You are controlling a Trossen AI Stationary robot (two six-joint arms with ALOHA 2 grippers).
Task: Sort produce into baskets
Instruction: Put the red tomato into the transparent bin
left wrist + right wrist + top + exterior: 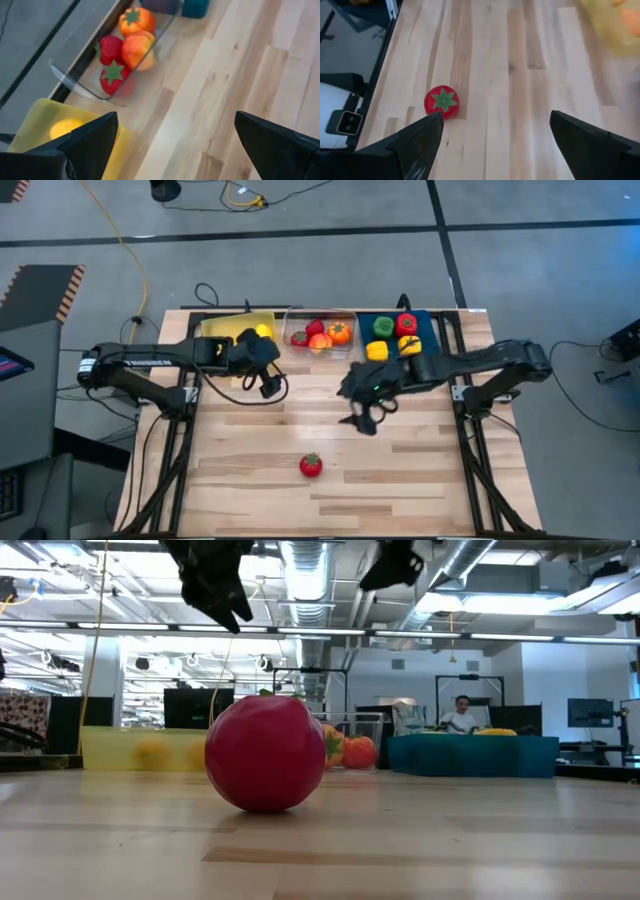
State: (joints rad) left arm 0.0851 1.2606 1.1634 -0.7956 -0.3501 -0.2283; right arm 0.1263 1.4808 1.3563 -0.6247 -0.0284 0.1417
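A red green-topped tomato (311, 466) lies alone on the table near its front; it looms large in the low view (266, 752) and shows in the right wrist view (441, 102). The yellow bin (237, 328) holds a lemon (65, 128). The clear bin (322, 332) holds red and orange fruit (125, 47). The blue bin (398, 335) holds peppers. My left gripper (268, 383) is open and empty above the table, just in front of the yellow bin. My right gripper (362, 418) is open and empty above the table's middle, far-right of the tomato.
The three bins stand side by side along the table's far edge. Bare wooden table (420, 480) spreads around the lone tomato. A person (462, 715) shows far off in the room behind the table.
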